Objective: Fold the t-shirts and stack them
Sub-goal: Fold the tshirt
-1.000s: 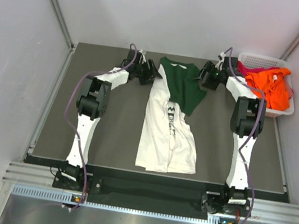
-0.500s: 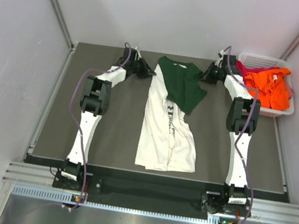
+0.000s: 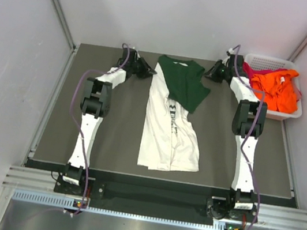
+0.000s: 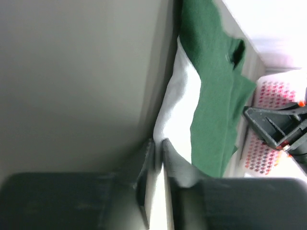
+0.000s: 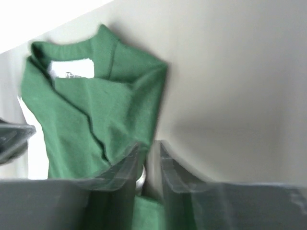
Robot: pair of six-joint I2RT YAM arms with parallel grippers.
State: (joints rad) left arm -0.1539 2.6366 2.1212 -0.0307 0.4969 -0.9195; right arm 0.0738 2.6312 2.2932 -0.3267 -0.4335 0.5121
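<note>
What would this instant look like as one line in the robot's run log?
left gripper: shut on white-and-green t-shirt, far left edge | right gripper: shut on far right edge | orange t-shirt: in basket

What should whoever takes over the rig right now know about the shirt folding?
Left hand: shut on the white edge of the green-and-white shirt, at its far end.
Right hand: shut on the green part of the same far end.
Things: that shirt lies lengthwise mid-table, rumpled. The orange shirt and pink shirt are in the basket at the far right.
Done: nothing folded neatly or stacked.
Left: fold this shirt, then the basket's two, and stack.
</note>
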